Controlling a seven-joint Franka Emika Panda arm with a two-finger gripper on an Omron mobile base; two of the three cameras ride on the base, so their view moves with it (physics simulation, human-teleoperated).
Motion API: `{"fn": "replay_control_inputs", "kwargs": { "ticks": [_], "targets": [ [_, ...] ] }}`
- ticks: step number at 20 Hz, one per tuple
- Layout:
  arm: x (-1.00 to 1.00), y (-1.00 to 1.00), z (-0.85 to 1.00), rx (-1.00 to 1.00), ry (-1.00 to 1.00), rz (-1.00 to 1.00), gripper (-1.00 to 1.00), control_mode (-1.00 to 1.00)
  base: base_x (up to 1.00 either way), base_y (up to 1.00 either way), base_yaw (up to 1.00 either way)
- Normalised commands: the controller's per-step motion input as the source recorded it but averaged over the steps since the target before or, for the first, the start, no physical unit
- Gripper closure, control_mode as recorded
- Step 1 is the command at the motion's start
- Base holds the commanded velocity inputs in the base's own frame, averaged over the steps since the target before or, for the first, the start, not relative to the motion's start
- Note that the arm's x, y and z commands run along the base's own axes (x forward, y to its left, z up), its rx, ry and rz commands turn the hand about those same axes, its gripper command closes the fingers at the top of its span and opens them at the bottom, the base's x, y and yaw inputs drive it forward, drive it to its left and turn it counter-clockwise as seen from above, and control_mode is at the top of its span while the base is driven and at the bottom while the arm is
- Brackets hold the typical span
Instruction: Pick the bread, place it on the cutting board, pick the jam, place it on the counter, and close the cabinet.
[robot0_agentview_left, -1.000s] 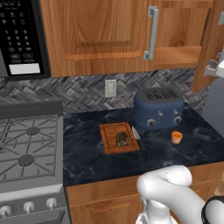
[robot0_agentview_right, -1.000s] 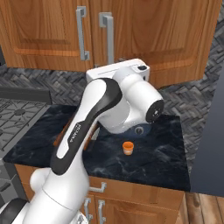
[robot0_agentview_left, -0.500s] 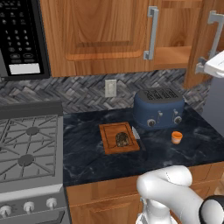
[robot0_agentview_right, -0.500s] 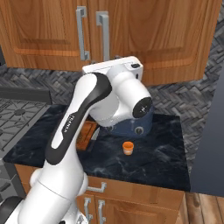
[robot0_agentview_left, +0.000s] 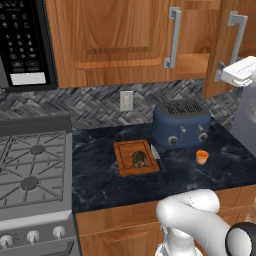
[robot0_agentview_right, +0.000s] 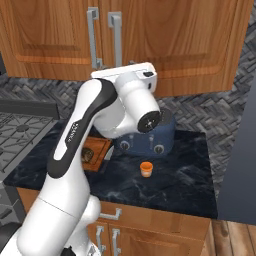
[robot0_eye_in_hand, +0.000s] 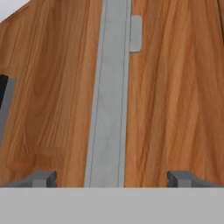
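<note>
The bread (robot0_agentview_left: 139, 159) (robot0_agentview_right: 88, 155) lies on the cutting board (robot0_agentview_left: 126, 150) (robot0_agentview_right: 98, 145) on the dark counter (robot0_agentview_left: 105, 180). Right of the board, the orange jam (robot0_agentview_left: 201, 156) (robot0_agentview_right: 146, 168) stands on the counter in front of the toaster. The cabinet's left door is closed, and its right door (robot0_agentview_left: 225, 55) hangs partly open, showing some inner shelf (robot0_agentview_left: 192, 65). My gripper (robot0_agentview_left: 222, 75) (robot0_eye_in_hand: 112, 178) is up at that right door, open. Its fingertips (robot0_eye_in_hand: 43, 178) stand wide apart on either side of the door's silver handle bar (robot0_eye_in_hand: 109, 109), close to the wood.
A blue toaster (robot0_agentview_left: 181, 123) (robot0_agentview_right: 162, 137) stands at the back of the counter. The gas stove (robot0_agentview_left: 30, 165) lies to the left, with a black microwave (robot0_agentview_left: 22, 42) above it. A grey panel (robot0_agentview_left: 247, 125) borders the counter on the right.
The right cabinet door has swung further toward shut, and my hand has moved left with it and risen slightly. Bread, board and jam have stayed put.
</note>
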Motion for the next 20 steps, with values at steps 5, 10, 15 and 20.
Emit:
{"fn": "replay_control_inputs", "kwargs": {
  "ticks": [5, 10, 15, 20],
  "targets": [
    [0.28, 0.13, 0.0, 0.0, -0.04, -0.07, -1.0, -1.0, 0.0, 0.0, 0.0],
    [0.26, 0.1, 0.0, 0.01, -0.04, -0.07, -1.0, -1.0, 0.0, 0.0, 0.0],
    [0.25, 0.05, 0.0, 0.01, -0.05, -0.06, -1.0, -1.0, 0.0, 0.0, 0.0],
    [0.26, 0.04, 0.0, 0.0, -0.05, -0.05, -1.0, -1.0, 0.0, 0.0, 0.0]
  ]
}}
